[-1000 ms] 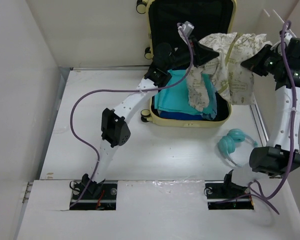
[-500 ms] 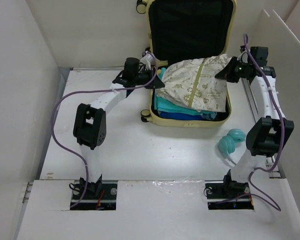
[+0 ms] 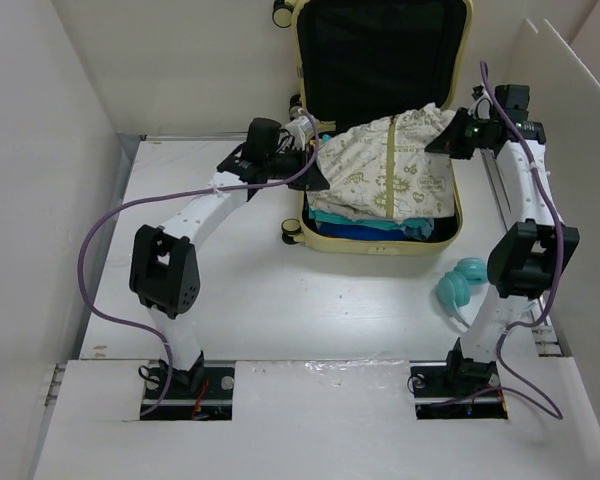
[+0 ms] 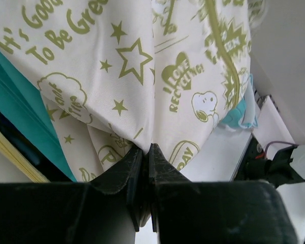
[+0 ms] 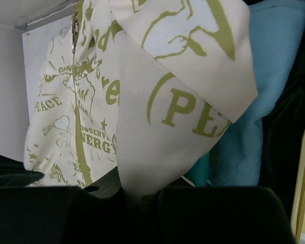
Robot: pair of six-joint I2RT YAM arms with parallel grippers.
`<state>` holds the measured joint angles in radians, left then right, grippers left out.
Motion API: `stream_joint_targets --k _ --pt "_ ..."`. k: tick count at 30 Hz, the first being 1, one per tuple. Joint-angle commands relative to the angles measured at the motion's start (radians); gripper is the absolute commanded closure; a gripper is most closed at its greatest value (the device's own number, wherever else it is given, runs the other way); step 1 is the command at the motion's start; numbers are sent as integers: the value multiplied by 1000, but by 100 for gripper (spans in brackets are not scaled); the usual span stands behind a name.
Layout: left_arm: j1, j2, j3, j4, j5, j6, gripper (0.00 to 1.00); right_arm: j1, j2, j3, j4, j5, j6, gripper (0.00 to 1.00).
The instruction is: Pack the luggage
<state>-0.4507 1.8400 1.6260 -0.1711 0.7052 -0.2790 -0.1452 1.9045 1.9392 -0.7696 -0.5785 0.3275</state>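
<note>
- We see the luggage (image 3: 380, 247) lying open at the far middle of the desk (image 3: 280, 300), lid propped up against the back wall.
- Done so far: a teal stack (image 3: 325, 213) sits inside the luggage, and a cream printed garment (image 3: 390, 175) is held stretched above it.
- The left end effector (image 4: 145, 152) is clenched on the garment's left edge. The wrist view shows the fingertips pinched tight on a fold.
- The right end effector (image 3: 450, 140) grasps the garment's far right corner. In its wrist view the cloth runs out from between the fingers.
- Left to do, in our judgement: let go of the garment, pack the teal headphones (image 3: 460, 285) that lie on the desk just right of the luggage, and probably close the lid.
- Against the earlier frames: a second ago the garment hung bunched in the air above the luggage. Half a second ago it was already stretched across, and now it is held lower, with both arms drawn in at the luggage's sides.
</note>
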Motion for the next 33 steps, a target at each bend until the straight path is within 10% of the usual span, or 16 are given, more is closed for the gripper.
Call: stream_joint_targets --k 1,6,9,11,18,21,28,33 --pt "-22 -79 -75 -74 13 44 100 -25 11 50 7 -6 -24 100" --pt "-22 -67 -137 -48 -30 35 99 -25 50 27 21 -29 -24 100" --pt "-31 -58 -137 -71 -49 44 90 -25 94 36 21 -17 -24 68" --pt "-31 -58 -137 -82 -67 70 72 -25 107 58 12 -3 -35 42" --pt "-63 -78 -72 -175 -162 136 0 -16 93 182 -85 221 -94 25" --pt "-63 -87 29 -238 -303 191 0 9 44 182 -86 356 -107 17" --pt "-115 -107 227 -297 -486 285 0 39 -91 109 -47 462 -116 17" --pt "-163 -78 215 -233 -448 295 0 59 -98 6 23 327 -116 53"
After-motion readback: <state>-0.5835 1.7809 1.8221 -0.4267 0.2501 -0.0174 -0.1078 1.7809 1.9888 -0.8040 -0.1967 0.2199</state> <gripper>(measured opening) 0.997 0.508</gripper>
